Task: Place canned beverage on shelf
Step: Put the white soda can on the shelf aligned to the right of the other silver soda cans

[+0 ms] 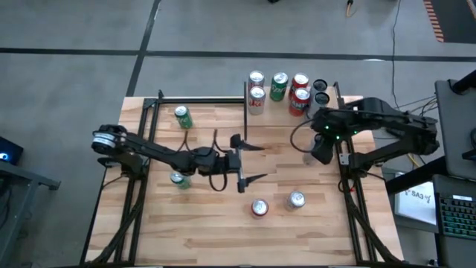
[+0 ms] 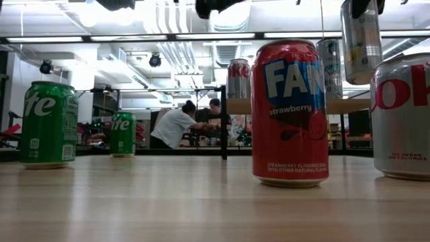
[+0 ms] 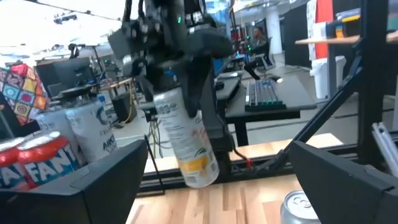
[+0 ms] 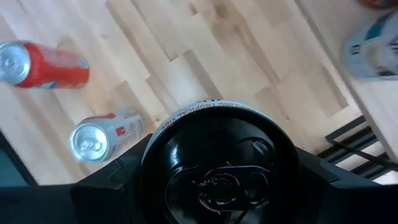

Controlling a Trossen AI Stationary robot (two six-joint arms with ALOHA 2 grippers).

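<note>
Butcher-block desk (image 1: 223, 223) under both arms, grey floor beyond; landmark: the shelf (image 1: 297, 112) at the desk's far edge, already carrying a cluster of upright cans. Well left of the shelf, two green cans (image 1: 182, 117) standing on the desk; nearer the shelf, toward the desk's middle, left gripper (image 1: 249, 158) moving toward the can in the right gripper, fingers spread wide, nothing between them. In front of the shelf, near the desk's front edge, a red can (image 1: 259, 208) and a silver can (image 1: 296, 199) waiting. Just in front of the shelf's right part, right gripper (image 1: 321, 151) clamped on a pale canned beverage (image 3: 183, 140), lifted clear of the desk. Step in hand, by judgement: holding the can up for the left gripper to take; next: close the left gripper on it, then release with the right.
</note>
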